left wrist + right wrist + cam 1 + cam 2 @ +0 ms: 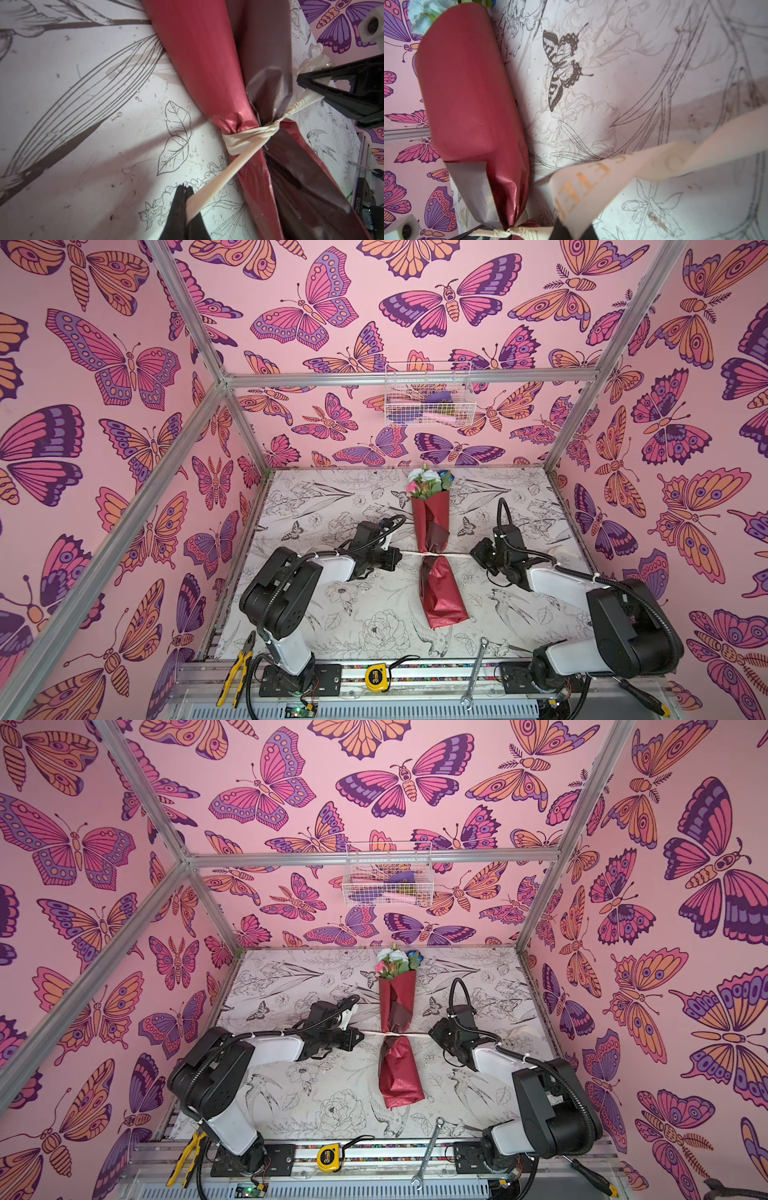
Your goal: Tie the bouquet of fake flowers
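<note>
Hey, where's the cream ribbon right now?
In both top views the cream ribbon is cinched around the middle of the bouquet, mid-table, pulled taut between the left end effector and the right end effector.

Bouquet of fake flowers (434, 547) lying on table, glossy dark red paper cinched mid-length, heads toward back wall

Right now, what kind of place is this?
Probably a robot practice booth: butterfly-papered walls on a metal frame, two robot arms mounted in front, pliers and a tape measure beside them.
</note>
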`<state>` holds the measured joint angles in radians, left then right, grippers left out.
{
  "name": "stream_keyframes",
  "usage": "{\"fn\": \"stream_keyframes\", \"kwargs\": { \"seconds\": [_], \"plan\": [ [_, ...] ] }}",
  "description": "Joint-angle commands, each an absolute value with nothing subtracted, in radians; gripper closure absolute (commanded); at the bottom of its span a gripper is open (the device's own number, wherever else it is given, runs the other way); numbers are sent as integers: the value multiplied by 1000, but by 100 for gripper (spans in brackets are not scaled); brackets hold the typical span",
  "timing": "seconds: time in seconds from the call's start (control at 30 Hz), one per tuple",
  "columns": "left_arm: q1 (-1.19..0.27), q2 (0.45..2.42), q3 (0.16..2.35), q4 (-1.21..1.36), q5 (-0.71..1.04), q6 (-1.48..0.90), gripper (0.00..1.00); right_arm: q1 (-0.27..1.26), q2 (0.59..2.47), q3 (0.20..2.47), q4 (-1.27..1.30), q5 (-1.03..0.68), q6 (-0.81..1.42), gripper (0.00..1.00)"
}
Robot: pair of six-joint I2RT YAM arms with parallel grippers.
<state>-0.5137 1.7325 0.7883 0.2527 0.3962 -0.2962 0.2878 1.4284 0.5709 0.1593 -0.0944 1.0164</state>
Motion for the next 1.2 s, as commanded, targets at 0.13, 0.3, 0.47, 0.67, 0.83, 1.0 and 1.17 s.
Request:
{"fn": "stream_keyframes", "kwargs": {
  "seconds": [0.13,0.3,0.47,0.67,0.83,1.0,1.17],
  "plan": [
    [-514,1707,841,231,440,-243,100,293,1417,598,88,-118,976,84],
    [-517,1715,864,220,522,-241,100,330,1324,642,-58,-139,921,56],
    [-526,1723,885,223,558,-243,100,413,1220,700,-194,-122,808,54],
    [-529,1742,944,222,610,-263,100,510,1226,744,-149,-174,613,57],
    [-544,1760,1003,227,652,-279,100,524,1291,811,-242,-31,628,58],
    [-564,1770,1041,228,666,-280,100,427,1263,829,-398,130,756,54],
    [-569,1798,1056,226,683,-279,100,229,1186,783,-531,180,808,48]
  ]
}}
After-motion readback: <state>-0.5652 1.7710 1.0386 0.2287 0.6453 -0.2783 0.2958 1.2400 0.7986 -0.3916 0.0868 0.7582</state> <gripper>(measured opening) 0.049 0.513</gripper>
